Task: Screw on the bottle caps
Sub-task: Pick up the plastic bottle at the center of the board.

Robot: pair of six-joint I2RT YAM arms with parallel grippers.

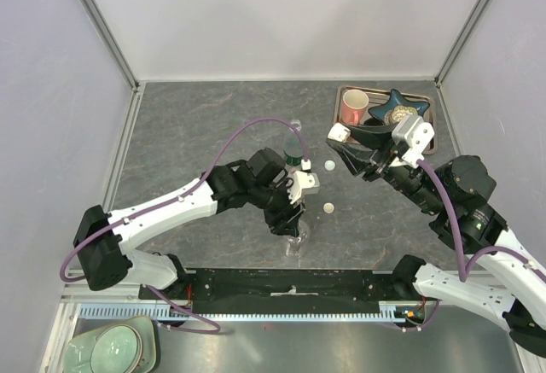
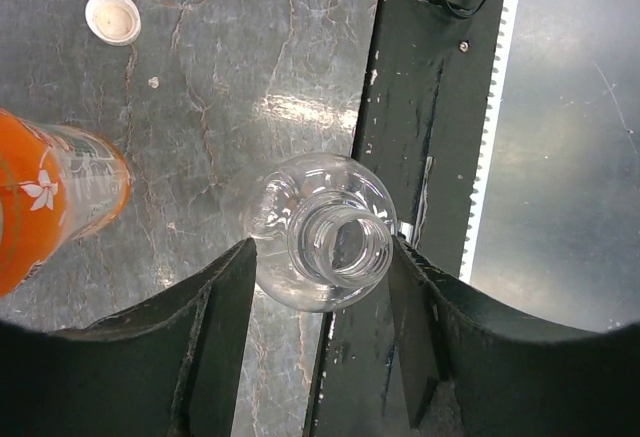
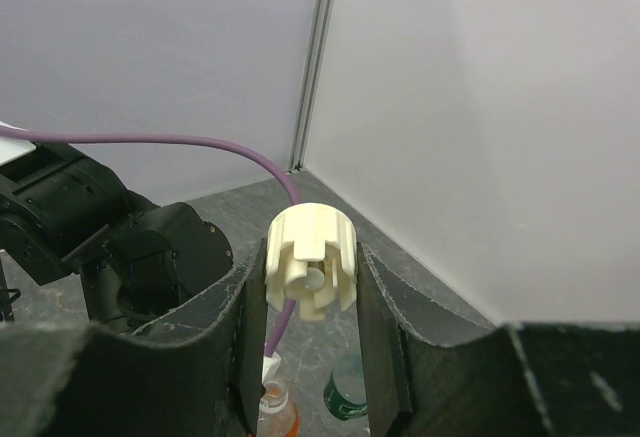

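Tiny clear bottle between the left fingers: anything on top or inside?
Nothing on top: the tiny clear bottle has an open, uncapped mouth and looks empty. Its own body hides the base.

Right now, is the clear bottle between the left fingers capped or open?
Open. The left wrist view looks down into the bare neck of the bottle, with no cap on it; the left fingers flank it.

Tiny clear bottle (image 2: 330,242): upright, mouth open, between open fingers of left end effector (image 2: 320,257) at near counter (image 1: 196,125) edge. Orange bottle (image 2: 50,207) and green-label bottle (image 1: 293,153): standing just beyond. Far cap (image 1: 329,166), near cap (image 1: 328,208): white, round, lying loose on counter. Ribbed cap (image 3: 310,272): cream, pinched aloft in right end effector (image 3: 308,267).
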